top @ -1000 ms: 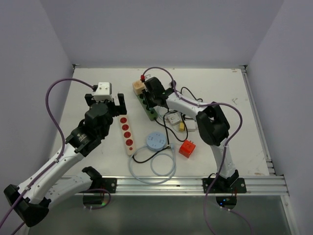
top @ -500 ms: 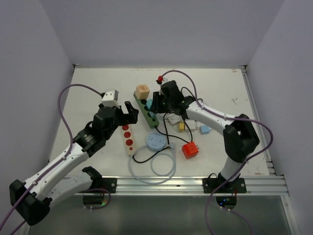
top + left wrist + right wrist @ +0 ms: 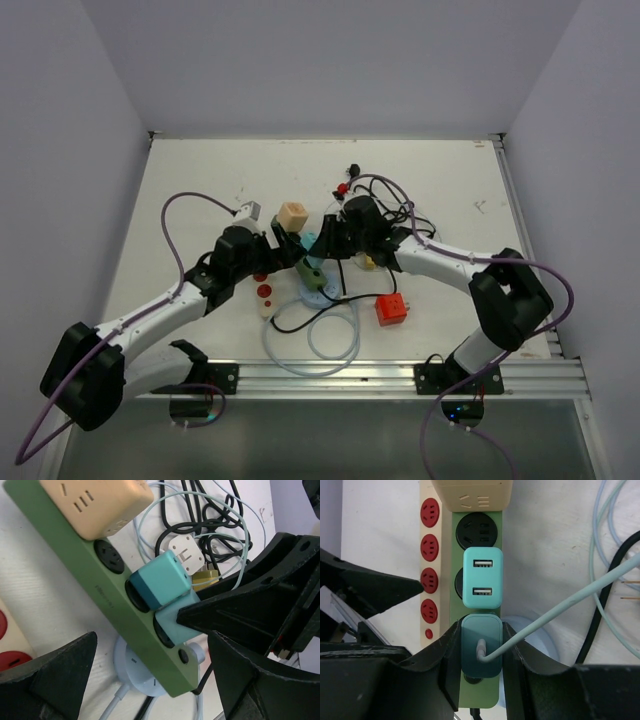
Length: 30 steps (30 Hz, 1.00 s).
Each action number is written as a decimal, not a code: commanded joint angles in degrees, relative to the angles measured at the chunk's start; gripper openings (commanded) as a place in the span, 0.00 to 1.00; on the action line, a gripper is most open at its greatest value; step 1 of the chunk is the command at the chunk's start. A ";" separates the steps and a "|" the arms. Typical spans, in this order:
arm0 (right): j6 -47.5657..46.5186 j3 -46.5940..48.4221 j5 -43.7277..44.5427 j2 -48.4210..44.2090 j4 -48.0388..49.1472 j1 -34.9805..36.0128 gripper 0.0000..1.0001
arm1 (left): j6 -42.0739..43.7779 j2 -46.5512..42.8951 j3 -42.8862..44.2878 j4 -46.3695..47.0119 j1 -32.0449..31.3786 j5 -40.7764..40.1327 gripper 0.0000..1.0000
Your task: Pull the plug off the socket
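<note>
1. Right tool (image 3: 481, 628) is on it: fingers pressed to both flanks of the teal plug (image 3: 481, 650), pinching it. The plug is seated in the green strip (image 3: 457, 575), in the last socket toward the strip's button end, w/ its pale cable (image 3: 560, 605) running off to one side.
2. Left tool (image 3: 150, 642) hangs over that strip, fingers spread wide and gripping nothing (can't tell if it touches the strip).
3. Step in hand, by my read: bringing the left tool in to grip the strip, before the pull. Grip the strip w/ the left tool first, as the whole strip has already lifted off the worktop (image 3: 200, 180) w/ the plug.
4. Draw straight out from the strip's face, no twist. The USB block (image 3: 483, 577) sits right against the plug, one socket along the strip, so rocking sideways could lever it.
5. The plug's sides look smooth, so the grip may slip. Go slow & steady.
</note>
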 commanded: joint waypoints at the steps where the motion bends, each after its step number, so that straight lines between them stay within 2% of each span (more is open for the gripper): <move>1: 3.06 1.03 -2.87 -4.29 11.67 1.54 0.00 | -2.17 2.68 0.01 8.86 0.59 4.06 0.95; 11: 5.70 -3.18 -1.19 -7.19 13.61 2.07 0.00 | -1.73 6.56 -2.17 7.81 0.85 2.22 0.90; 22: 9.40 -6.87 -2.33 -7.46 19.49 2.86 0.00 | -3.05 8.22 -5.08 11.93 1.20 2.31 0.81; 25: 10.01 -6.88 -3.12 -6.76 19.93 2.95 0.00 | -3.66 8.84 -6.40 13.52 1.20 1.43 0.75; 28: 10.28 -7.31 -3.65 -6.58 20.37 3.13 0.00 | -4.02 9.46 -7.10 14.57 1.29 1.08 0.62; 29: 10.19 -7.40 -3.66 -6.58 20.29 3.13 0.00 | -4.11 9.55 -7.45 15.01 1.29 1.08 0.52; 30: 10.02 -7.49 -3.66 -6.84 20.11 3.21 0.00 | -4.19 9.63 -7.54 15.36 1.29 1.16 0.47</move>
